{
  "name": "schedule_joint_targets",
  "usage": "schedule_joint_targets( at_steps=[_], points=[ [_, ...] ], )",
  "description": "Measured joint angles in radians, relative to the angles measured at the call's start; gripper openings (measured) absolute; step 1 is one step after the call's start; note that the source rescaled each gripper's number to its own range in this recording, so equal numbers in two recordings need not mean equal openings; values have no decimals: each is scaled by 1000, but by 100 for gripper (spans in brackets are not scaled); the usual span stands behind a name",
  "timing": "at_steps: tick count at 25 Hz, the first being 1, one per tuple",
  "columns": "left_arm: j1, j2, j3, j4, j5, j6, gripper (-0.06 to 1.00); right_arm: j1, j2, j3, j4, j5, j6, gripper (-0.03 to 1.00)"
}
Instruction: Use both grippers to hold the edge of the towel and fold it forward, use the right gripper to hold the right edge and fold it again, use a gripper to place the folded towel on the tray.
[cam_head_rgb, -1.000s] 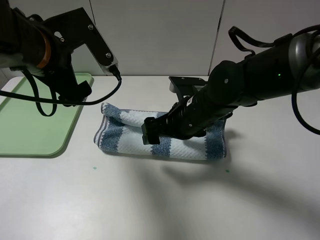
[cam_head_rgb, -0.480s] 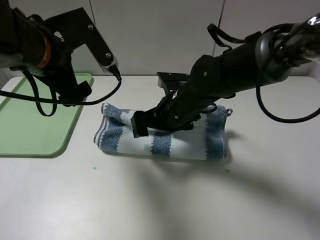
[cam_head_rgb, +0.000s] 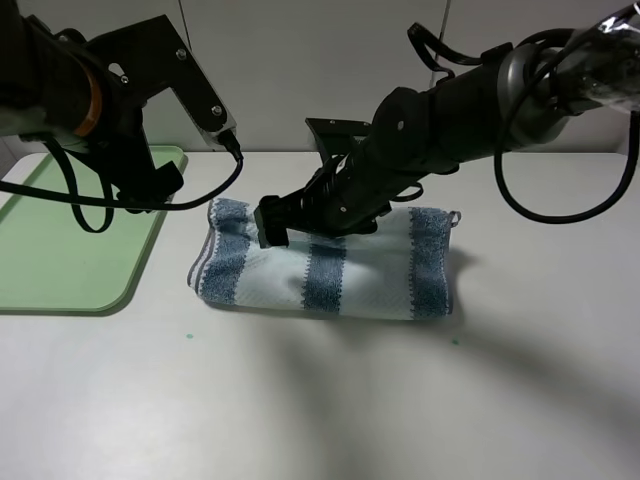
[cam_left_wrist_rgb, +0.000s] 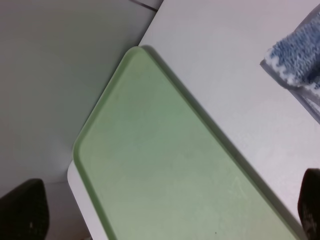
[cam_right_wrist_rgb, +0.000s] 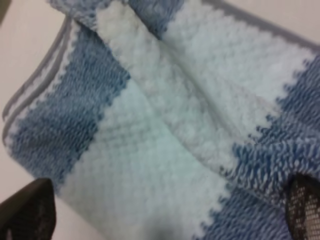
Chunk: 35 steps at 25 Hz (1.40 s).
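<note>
The blue-and-white striped towel (cam_head_rgb: 400, 272) lies folded into a long band in the middle of the white table. My right gripper (cam_head_rgb: 268, 228) hovers over the towel's left part with its jaws wide apart and nothing between them. In the right wrist view the towel (cam_right_wrist_rgb: 165, 125) fills the frame between the two fingertips (cam_right_wrist_rgb: 25, 212). My left gripper (cam_head_rgb: 160, 183) is raised over the tray, open and empty. The green tray (cam_head_rgb: 60, 250) lies at the left. The left wrist view shows the tray (cam_left_wrist_rgb: 165, 170) and a towel corner (cam_left_wrist_rgb: 295, 65).
A white wall panel stands right behind the table. The left arm's cable (cam_head_rgb: 150, 203) hangs low beside the towel's left end. Bare table lies in front of the towel and to its right.
My right gripper has moved left and back across the towel. The rumpled fold at the towel's left end now lies flatter. The left arm has not moved.
</note>
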Motion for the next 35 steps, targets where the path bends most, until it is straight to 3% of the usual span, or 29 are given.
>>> schedule_joint_targets(
  at_steps=[11, 18, 19, 27, 35],
  points=[
    [0, 0, 0, 0, 0, 0, 100, -69, 0, 0, -128, -13, 3, 100],
    [0, 0, 0, 0, 0, 0, 100, -100, -17, 0, -157, 163, 91, 100],
    [0, 0, 0, 0, 0, 0, 100, -109, -35, 0, -189, 220, 140, 100],
    [0, 0, 0, 0, 0, 0, 100, -148, -65, 0, -344, 397, 311, 100],
    [0, 0, 0, 0, 0, -1, 100, -187, -66, 47, -406, 404, 389, 100]
  ],
)
